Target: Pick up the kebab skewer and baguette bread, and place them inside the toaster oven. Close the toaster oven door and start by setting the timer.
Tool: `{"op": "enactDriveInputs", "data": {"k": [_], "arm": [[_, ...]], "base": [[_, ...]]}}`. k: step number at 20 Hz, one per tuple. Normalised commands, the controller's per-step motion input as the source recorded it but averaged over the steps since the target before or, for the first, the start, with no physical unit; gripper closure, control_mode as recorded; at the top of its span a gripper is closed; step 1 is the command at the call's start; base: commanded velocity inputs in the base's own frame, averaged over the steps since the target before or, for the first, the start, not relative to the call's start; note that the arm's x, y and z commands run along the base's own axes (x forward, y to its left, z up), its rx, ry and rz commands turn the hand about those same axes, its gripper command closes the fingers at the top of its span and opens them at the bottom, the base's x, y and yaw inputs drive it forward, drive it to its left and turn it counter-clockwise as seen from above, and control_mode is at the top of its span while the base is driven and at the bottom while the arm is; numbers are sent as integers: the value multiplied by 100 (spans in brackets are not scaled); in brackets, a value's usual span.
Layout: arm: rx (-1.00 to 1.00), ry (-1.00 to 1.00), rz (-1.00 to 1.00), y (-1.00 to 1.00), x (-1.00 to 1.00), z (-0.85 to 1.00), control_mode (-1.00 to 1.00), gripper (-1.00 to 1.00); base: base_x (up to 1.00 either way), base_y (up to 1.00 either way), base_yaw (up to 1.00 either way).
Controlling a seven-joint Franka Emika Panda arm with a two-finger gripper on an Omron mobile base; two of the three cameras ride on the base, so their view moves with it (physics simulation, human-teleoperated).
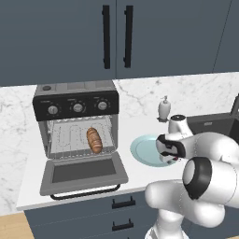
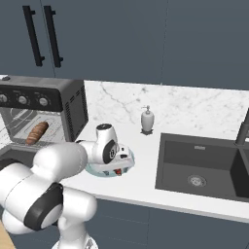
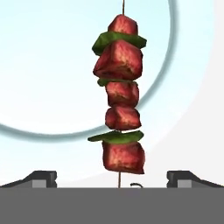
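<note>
Grey boxy toaster oven (image 1: 77, 122) sat on the white marble surface (image 1: 28, 175) with its grey drop-down door (image 1: 84, 173) flat open toward the front edge, black bar handle just short of the edge. On the wire rack inside lay the stubby reddish-brown baguette bread (image 1: 94, 140), lying front to back, a bit right of the rack's middle, with bare rack to its left.

Right of the oven was a round pale blue plate (image 1: 141, 150), and the kebab skewer (image 3: 120, 98) of red meat chunks and green pepper slices lay on it, its near end over the plate's rim. The pincer (image 3: 112, 178) hovered straight over the skewer with its jaws spread as wide as they go, one dark fingertip (image 3: 40, 178) on each side of the stick and touching nothing, so it held nothing.

Behind the plate, near the wall, stood a small white soap dispenser (image 2: 148, 119). Further right was the dark sunken sink (image 2: 204, 168). Bare surface ran between the open door and the plate.
</note>
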Motion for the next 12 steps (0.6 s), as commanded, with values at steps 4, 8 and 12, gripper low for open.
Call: {"op": "enactDriveInputs", "data": {"k": [4, 8, 12], "arm": [[-1, 0, 1, 0, 11, -11, -100, -100], [-2, 0, 0, 0, 2, -12, -100, -100], [-2, 0, 0, -1, 14, -6, -100, -100]], "base": [[0, 0, 0], [0, 0, 0], [0, 0, 0]]}}
